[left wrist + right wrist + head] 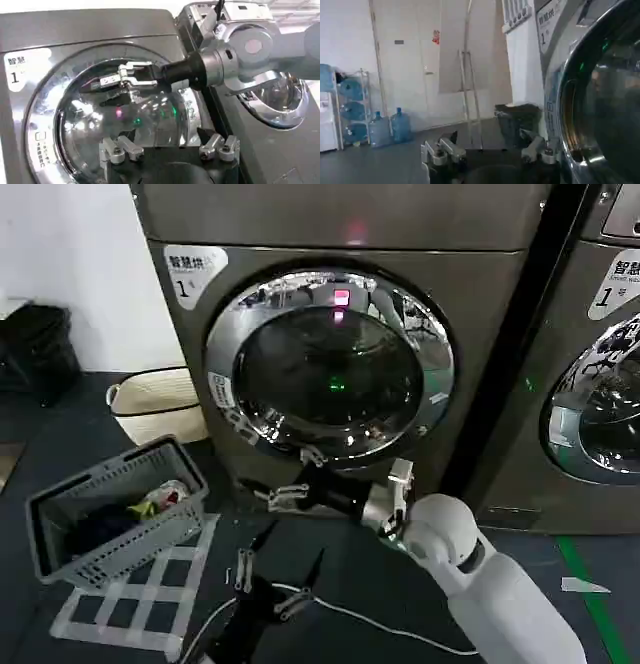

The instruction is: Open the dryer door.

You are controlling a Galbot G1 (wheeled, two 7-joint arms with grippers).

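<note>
Because the dryer door [330, 364] is shut in the machine's front, the right gripper [285, 496], fingers parted and empty, reaches its chrome ring at 6 o'clock, while the left gripper [268, 572] waits open below.

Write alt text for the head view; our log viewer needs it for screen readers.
The right gripper reaches to the lower rim of the closed dryer door. The left gripper hovers open below, beside a grey laundry basket on the floor.
</note>
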